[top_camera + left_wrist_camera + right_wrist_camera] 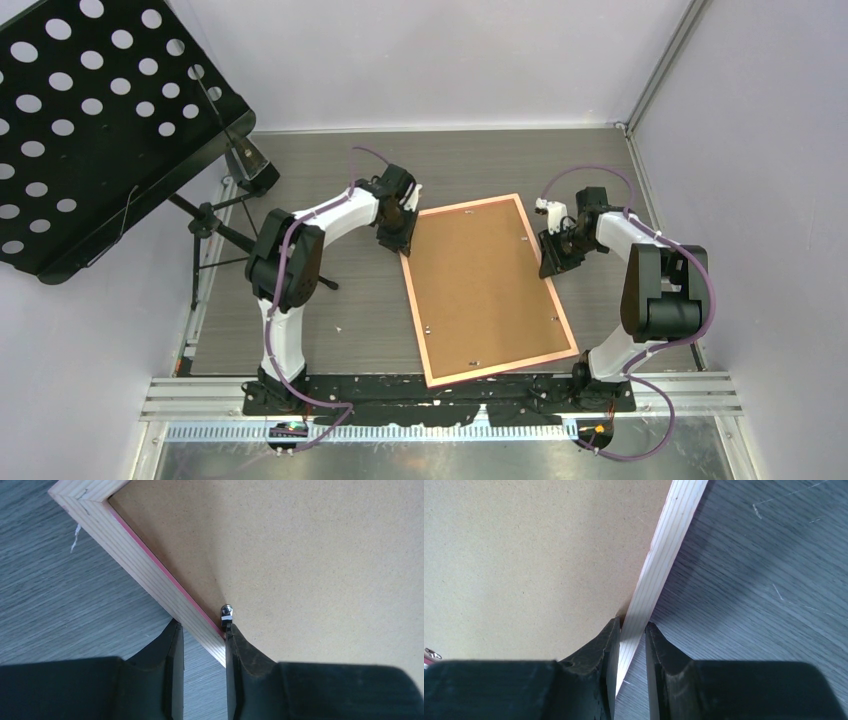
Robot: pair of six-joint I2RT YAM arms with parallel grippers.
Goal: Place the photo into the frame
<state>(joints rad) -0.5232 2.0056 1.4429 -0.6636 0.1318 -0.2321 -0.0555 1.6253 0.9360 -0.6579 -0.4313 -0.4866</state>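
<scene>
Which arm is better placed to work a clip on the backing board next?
Left, probably. Both arms' jaws are closed on side rails of the frame, but the left jaws sit right beside a metal clip on the backing board; the right jaws have no clip close by.

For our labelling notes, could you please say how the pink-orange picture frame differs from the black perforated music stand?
The thin pink-orange rectangular picture frame lies flat on the grey table, brown board back upward; the black perforated metal music stand sits tilted on a tripod at the table's left edge. The frame's board is solid; the stand's panel is full of round holes. Both are broad, flat panels.
</scene>
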